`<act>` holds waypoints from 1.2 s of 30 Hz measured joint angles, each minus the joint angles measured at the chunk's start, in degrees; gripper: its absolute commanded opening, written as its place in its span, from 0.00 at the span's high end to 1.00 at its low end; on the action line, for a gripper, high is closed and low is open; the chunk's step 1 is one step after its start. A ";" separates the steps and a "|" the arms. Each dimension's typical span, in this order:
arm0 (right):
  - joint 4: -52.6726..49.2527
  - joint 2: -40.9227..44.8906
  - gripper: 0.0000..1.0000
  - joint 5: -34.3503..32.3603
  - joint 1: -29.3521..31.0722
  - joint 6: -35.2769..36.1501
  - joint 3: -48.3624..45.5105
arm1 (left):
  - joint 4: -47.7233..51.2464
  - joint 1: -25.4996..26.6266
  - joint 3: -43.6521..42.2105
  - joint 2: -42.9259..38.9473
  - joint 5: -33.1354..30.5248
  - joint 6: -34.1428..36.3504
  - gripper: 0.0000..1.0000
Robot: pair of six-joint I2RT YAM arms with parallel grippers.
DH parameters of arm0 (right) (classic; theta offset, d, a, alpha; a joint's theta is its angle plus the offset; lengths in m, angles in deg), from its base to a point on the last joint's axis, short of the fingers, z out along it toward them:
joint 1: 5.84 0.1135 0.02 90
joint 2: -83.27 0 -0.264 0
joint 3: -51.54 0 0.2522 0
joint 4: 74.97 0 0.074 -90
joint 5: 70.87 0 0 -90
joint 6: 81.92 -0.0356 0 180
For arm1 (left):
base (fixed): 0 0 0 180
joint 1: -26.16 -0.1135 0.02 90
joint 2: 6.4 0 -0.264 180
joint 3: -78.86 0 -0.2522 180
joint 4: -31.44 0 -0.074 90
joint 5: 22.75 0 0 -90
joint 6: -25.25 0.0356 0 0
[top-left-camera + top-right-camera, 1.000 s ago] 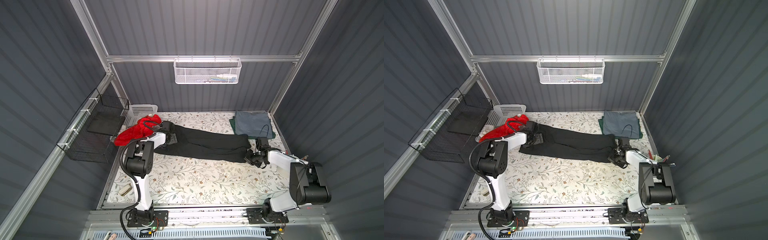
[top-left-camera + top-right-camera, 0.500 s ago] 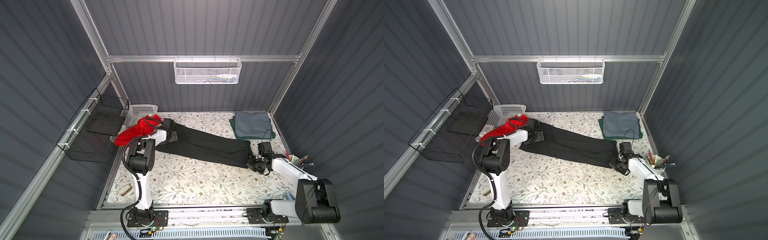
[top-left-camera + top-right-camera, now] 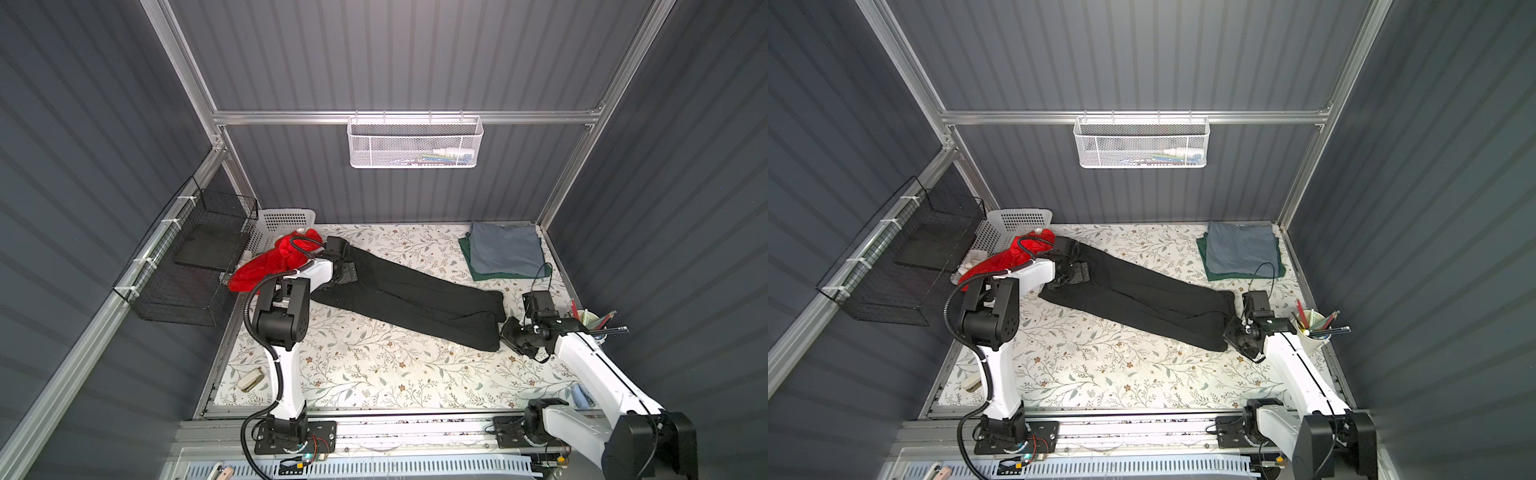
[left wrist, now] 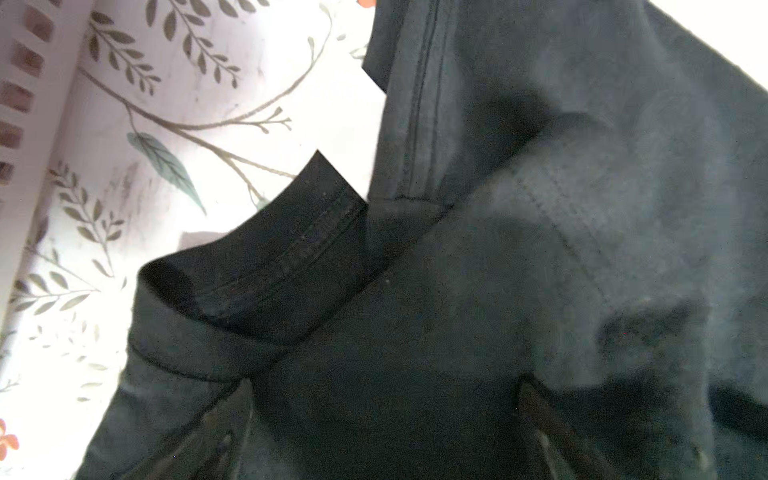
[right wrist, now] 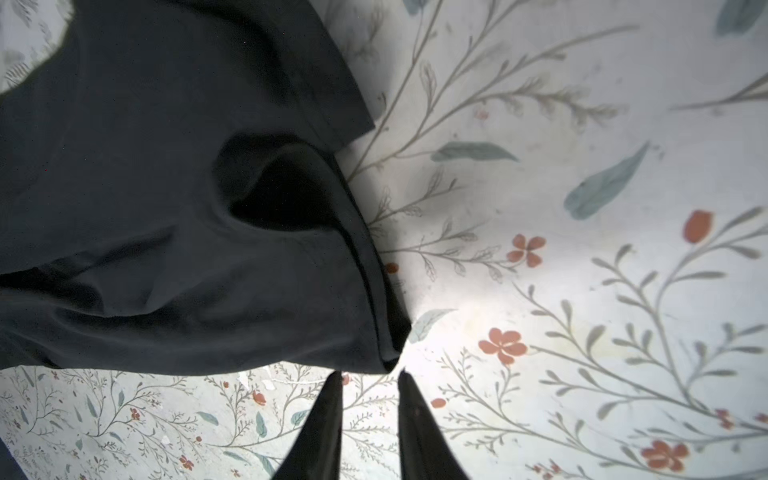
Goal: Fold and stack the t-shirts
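The black t-shirt point(image 3: 407, 299) point(image 3: 1142, 297), folded into a long narrow band, lies slanted across the table. My left gripper point(image 3: 345, 274) point(image 3: 1075, 272) rests on its left end, jaws spread wide over the black cloth point(image 4: 498, 249), gripping nothing point(image 4: 382, 440). My right gripper point(image 3: 505, 332) point(image 3: 1229, 330) sits at the right end, jaws slightly apart and empty point(image 5: 370, 376); the shirt's corner point(image 5: 386, 353) lies just beyond the tips. The red t-shirt point(image 3: 270, 266) is crumpled at back left. At back right the blue-grey t-shirt point(image 3: 505, 249) lies folded on the dark green one point(image 3: 467, 253).
A white perforated basket point(image 3: 282, 220) stands in the back left corner beside a black wire basket point(image 3: 195, 257) on the left wall. A pencil cup point(image 3: 590, 322) stands right of my right gripper. A small beige object point(image 3: 251, 380) lies front left.
My right gripper pulled the shirt's right end toward the front, then opened and let go of it. The left gripper stayed on the left end and widened slightly.
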 measured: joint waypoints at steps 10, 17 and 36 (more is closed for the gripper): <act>-0.85 -11.39 0.48 -2.91 4.42 5.29 10.75 | 0.07 -0.13 0.00 -0.09 0.59 0.17 0.00; 0.13 -19.47 0.48 -3.04 6.43 7.80 15.32 | 0.09 -0.13 0.00 -0.09 0.66 0.17 0.01; 2.47 -28.13 0.59 -5.40 7.67 8.50 15.74 | 0.11 -0.13 0.00 -0.09 0.61 0.17 0.01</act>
